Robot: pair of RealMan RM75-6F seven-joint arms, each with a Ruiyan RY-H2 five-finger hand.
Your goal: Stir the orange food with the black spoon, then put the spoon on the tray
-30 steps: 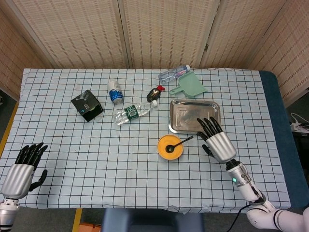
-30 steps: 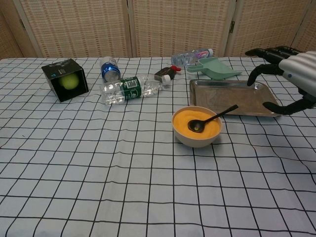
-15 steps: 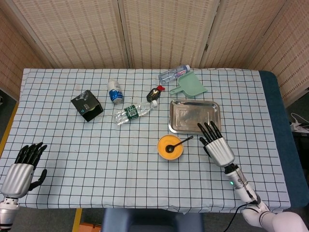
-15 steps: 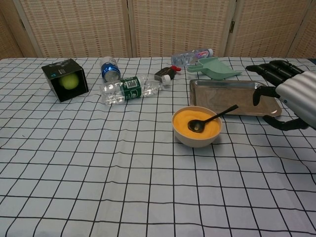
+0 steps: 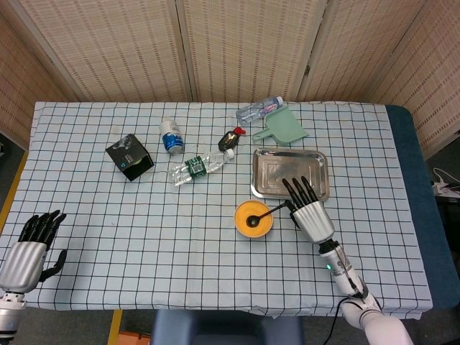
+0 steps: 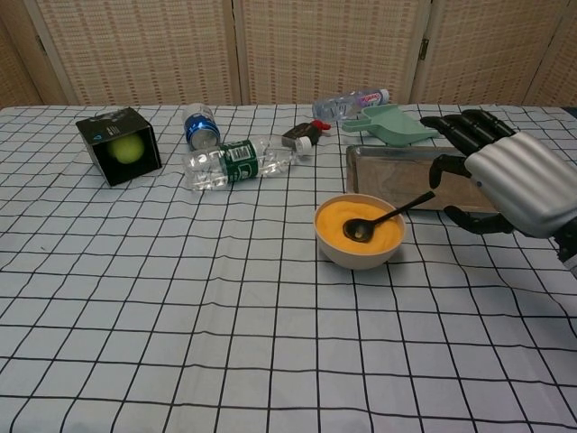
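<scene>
Beside the bowl of orange food (image 6: 359, 233), right hand (image 5: 309, 208) spread and empty, seemingly lined up with the propped black spoon's (image 6: 389, 216) handle for grasping.

spoon (image 6: 389, 215) in bowl (image 6: 359, 244) | tray (image 5: 267, 174) behind bowl | right hand (image 6: 505, 179) right of spoon

Bright, even overhead light, soft faint shadows, both views sharp, mild glare on the metal tray (image 5: 267, 172).

Shiny metal tray (image 5: 269, 169), checked cloth table cover (image 5: 144, 215), clear plastic bottle (image 5: 198, 167).
</scene>
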